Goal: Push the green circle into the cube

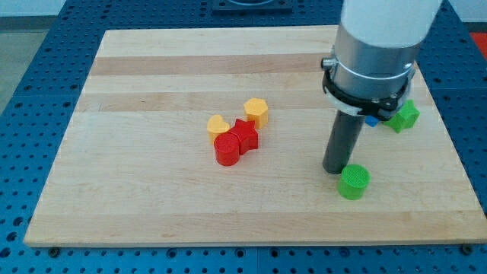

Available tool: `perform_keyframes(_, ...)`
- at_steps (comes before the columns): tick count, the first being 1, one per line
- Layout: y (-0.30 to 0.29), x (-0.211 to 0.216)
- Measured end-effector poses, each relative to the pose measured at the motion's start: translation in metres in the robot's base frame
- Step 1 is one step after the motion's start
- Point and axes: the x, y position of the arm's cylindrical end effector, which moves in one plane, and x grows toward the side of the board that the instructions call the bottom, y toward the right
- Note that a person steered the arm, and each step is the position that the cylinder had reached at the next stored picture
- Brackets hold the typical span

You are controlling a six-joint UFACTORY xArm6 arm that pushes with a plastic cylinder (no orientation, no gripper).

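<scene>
Green plastic circle [354,182] sits near the wooden board [152,205]'s bottom edge on the view's right, with my tip [335,170] touching or just beside its upper-left side; no fingers here, just a bare rod. The only cube candidate is a blue block [371,119], mostly hidden behind the rod, above the circle beside a green star-like block [404,116]. I judge the tip must swing under the circle and push up-view, centred so it won't roll off sideways.
</scene>
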Motion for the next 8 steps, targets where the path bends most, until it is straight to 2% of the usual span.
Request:
perform_keyframes(1, -0.021, 0.019)
perform_keyframes(2, 0.011, 0.08)
perform_keyframes(3, 0.054, 0.028)
perform_keyframes(4, 0.055, 0.015)
perform_keyframes(5, 0.055, 0.017)
perform_keyframes(6, 0.05, 0.072)
perform_keyframes(7, 0.029, 0.077)
perform_keyframes(8, 0.028, 0.004)
